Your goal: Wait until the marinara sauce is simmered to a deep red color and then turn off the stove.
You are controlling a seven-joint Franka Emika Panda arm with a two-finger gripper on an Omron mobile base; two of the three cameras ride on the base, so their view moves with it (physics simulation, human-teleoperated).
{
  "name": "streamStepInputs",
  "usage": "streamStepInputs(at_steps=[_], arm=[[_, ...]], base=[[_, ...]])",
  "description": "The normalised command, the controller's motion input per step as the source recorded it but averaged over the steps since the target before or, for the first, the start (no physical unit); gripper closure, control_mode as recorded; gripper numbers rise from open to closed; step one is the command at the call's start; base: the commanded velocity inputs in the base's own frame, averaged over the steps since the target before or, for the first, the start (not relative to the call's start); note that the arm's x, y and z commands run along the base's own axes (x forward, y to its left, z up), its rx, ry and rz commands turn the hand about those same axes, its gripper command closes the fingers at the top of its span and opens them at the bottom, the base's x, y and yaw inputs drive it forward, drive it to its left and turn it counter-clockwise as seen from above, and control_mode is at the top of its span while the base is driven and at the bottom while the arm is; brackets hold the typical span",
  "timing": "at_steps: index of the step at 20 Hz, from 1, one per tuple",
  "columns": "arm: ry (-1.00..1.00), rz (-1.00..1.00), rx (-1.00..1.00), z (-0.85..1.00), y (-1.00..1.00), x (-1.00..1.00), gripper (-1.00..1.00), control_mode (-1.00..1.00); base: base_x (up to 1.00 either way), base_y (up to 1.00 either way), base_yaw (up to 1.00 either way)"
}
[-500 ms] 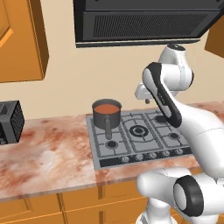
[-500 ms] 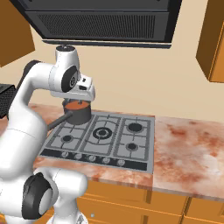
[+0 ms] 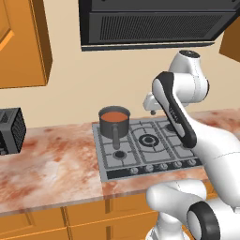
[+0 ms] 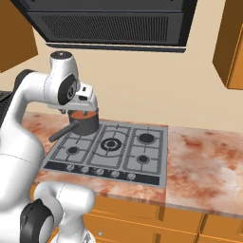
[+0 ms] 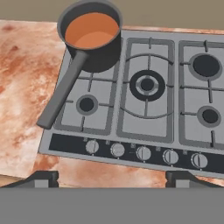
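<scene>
Marbled orange counter [image 5: 17, 83] at left. Dark saucepan [image 5: 94, 52] on the stove's [image 5: 148, 109] back-left burner, long handle [image 5: 61, 94] angled toward the front-left corner; orange-red marinara sauce [image 5: 91, 30] inside. Five round knobs [image 5: 143, 153] along the front strip. Gripper [image 5: 112, 177] above the stove front, jaws spread wide, grasping nothing.

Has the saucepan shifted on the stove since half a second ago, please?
No. The saucepan sits on the same back-left burner of the stove, handle pointing forward as before.
</scene>
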Motion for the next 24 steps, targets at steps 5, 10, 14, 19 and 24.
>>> streamStepInputs(at_steps=[5,10,14,19,24], arm=[[0.0,0.0,0.0,0.0,0.0,0.0,-1.0,-1.0],[0.0,0.0,0.0,0.0,0.0,0.0,-1.0,-1.0],[0.0,0.0,0.0,0.0,0.0,0.0,-1.0,-1.0],[0.0,0.0,0.0,0.0,0.0,0.0,-1.0,-1.0],[0.0,0.0,0.0,0.0,0.0,0.0,-1.0,-1.0]], base=[[0.0,0.0,0.0],[0.0,0.0,0.0],[0.0,0.0,0.0],[0.0,0.0,0.0],[0.0,0.0,0.0]])
